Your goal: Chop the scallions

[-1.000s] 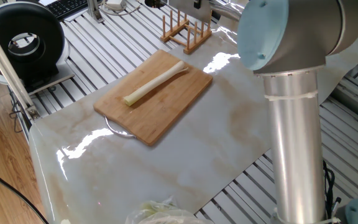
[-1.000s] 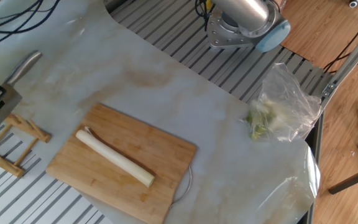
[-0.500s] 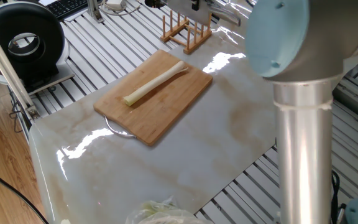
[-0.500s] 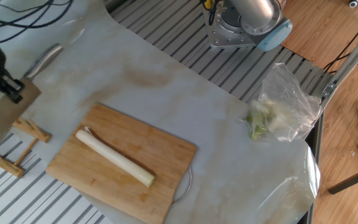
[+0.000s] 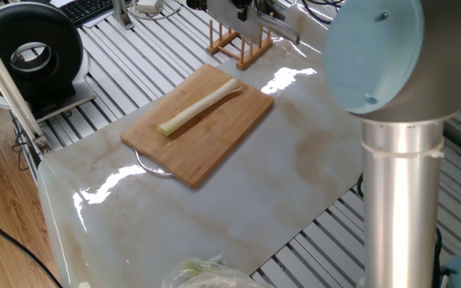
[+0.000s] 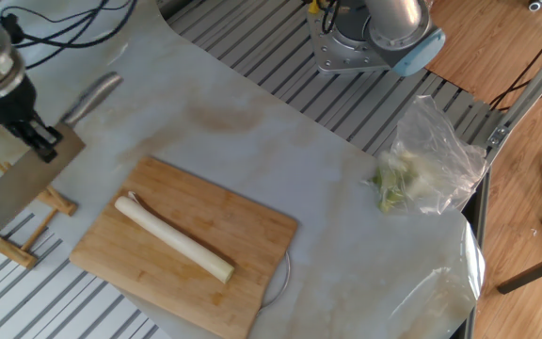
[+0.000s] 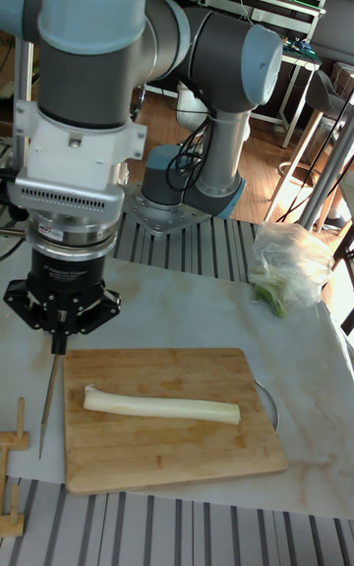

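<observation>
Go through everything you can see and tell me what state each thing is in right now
Scallion: whole, uncut, lying flat on the cutting board.
Cutting board: flat on the table, holding only the scallion.
Gripper: shut on the cleaver, beside the board's edge.
Cleaver: held by the gripper, lifted over the rack, off the board.
Wooden rack: upright, slots empty.
Plastic bag of greens: lying on the table, away from the board.

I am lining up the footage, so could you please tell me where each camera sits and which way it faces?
One fixed view: beside the arm's base, facing the board; the arm's column fills the right.
The other fixed view: high opposite, looking down; base at top, hand with knife at left.
Tall fixed view: raised above the table's edge, facing the arm.
All share the scallion.
</observation>
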Motion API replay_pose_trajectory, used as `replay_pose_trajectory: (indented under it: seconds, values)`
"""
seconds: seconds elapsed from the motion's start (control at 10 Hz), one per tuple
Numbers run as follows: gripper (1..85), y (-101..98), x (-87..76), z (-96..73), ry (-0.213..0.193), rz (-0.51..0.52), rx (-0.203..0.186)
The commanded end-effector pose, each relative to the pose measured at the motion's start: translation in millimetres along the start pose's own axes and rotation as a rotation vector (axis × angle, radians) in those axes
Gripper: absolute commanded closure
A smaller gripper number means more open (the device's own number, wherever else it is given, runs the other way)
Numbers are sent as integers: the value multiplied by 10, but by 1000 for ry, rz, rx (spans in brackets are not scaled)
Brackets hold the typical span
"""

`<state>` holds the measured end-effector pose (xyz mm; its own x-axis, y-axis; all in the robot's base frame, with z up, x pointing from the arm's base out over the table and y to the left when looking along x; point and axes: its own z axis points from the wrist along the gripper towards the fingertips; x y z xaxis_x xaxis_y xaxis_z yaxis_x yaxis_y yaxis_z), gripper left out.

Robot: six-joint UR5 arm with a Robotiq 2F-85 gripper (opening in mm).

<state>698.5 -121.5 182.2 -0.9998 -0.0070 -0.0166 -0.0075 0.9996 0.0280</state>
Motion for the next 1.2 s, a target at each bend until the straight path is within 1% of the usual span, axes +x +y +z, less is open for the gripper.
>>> replay_pose_trajectory:
  seconds: [0.0, 0.1, 0.2, 0.3, 0.5, 0.6, 0.7, 0.8, 0.9, 1.0, 1.1]
  values:
    - [843, 175, 38, -48, -11, 80, -13]
    - [843, 274, 71, -56, -15, 105, -26]
    - [843, 280, 126, -36, -12, 91, -21]
    - [843, 292, 140, -18, -16, 82, -18]
    - [843, 310, 92, 18, -37, 89, -13]
    - [843, 315, 88, 33, -37, 100, -11]
    - [843, 296, 110, 48, -33, 106, 0]
    - [843, 286, 73, 45, -44, 109, -3]
    - [843, 326, 58, 44, -49, 91, -18]
    - [843, 370, 82, 44, -40, 64, -34]
    - [843, 378, 63, 43, -48, 31, -36]
